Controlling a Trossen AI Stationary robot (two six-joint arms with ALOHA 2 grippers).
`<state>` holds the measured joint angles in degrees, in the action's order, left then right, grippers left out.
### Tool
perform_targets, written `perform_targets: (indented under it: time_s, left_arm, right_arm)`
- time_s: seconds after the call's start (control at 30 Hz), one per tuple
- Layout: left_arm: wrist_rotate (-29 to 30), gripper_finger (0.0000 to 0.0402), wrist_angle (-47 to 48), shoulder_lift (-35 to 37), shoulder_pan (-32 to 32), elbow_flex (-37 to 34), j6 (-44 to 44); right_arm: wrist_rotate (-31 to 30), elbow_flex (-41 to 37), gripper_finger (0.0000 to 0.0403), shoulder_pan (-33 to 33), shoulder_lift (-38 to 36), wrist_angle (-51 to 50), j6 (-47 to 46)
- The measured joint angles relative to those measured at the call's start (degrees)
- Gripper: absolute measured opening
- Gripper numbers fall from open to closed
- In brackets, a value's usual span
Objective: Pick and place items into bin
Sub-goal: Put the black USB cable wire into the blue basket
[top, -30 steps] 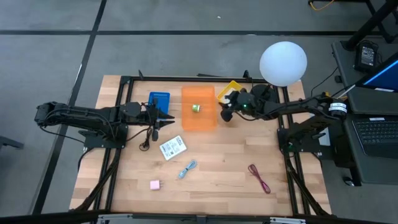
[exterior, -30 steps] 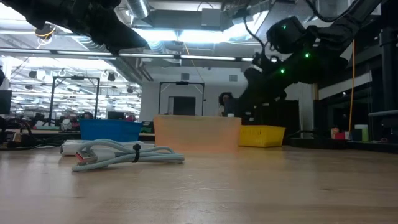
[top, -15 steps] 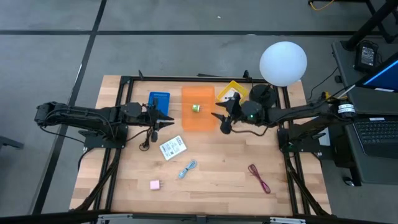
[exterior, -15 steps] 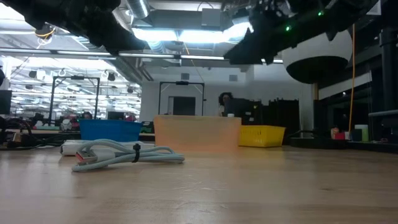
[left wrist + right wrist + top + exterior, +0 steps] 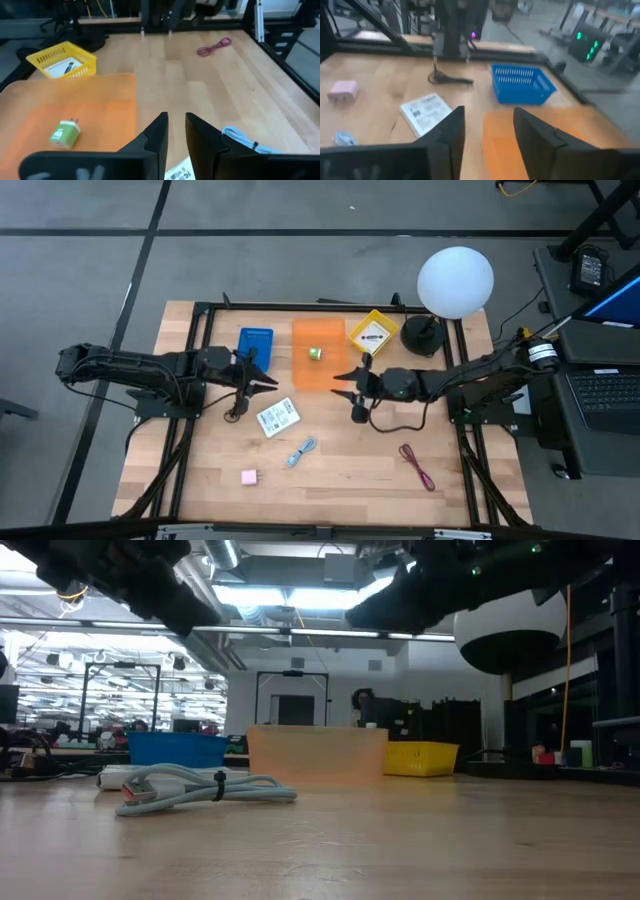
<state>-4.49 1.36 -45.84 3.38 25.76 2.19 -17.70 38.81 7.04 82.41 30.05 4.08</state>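
My left gripper [image 5: 268, 376] hovers open by a narrow gap [image 5: 175, 122] between the blue bin [image 5: 256, 343] and the orange bin [image 5: 319, 355], touching nothing. My right gripper [image 5: 347, 394] hangs partly open [image 5: 485, 117] just in front of the orange bin, empty. The tiny greenish cube [image 5: 315, 353] lies in the orange bin. One white packet [image 5: 372, 335] lies in the yellow bin [image 5: 384, 321]. The other packet [image 5: 277, 416], black cord [image 5: 236, 405], light-blue piece [image 5: 302, 450], pink cube [image 5: 248, 477] and dark-red cord [image 5: 417, 465] lie flat on the table.
The white globe lamp [image 5: 455, 281] stands on its dark base [image 5: 421, 335] at the far right corner. Three bins line the far side of the table. Bare wood [image 5: 350, 470] lies between the light-blue piece and the dark-red cord. A laptop [image 5: 605, 395] sits off the right edge.
My right gripper has drawn away from above the yellow bin, moving toward the near edge and leftward to the front of the orange bin, staying open. The yellow bin and the packet in it are now uncovered.
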Motion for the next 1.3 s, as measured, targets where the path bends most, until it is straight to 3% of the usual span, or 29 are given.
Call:
perform_targets:
  time_s: [0.27, 0.5, 0.7, 0.9, 1.3]
  left_arm:
    - [1.0, 0.0047, 7.7, 0.0, -0.7, 0.0, -10.2]
    - [6.1, 0.0004, 21.5, -0.4, -3.5, 6.5, -17.5]
    - [6.4, 0.0002, 29.8, -0.7, -6.9, 12.7, -21.7]
    - [6.5, 0.0002, 37.9, -3.7, -11.9, 17.3, -30.7]
    - [7.5, 0.0003, 47.4, -17.0, -21.9, 23.0, -49.5]
  right_arm:
    - [-0.1, 0.0, 0.0076, -0.1, 0.0, 3.9, 6.6]
    - [0.1, 0.0, 0.0041, -1.3, 0.0, 6.0, 6.9]
    - [11.4, 0.0, 0.0007, -1.3, 0.0, 5.1, 5.2]
    - [13.3, 0.0, 0.001, -1.0, 0.0, 5.3, 4.3]
    - [13.3, 0.0, 0.0012, -1.0, 0.0, 4.8, 0.2]
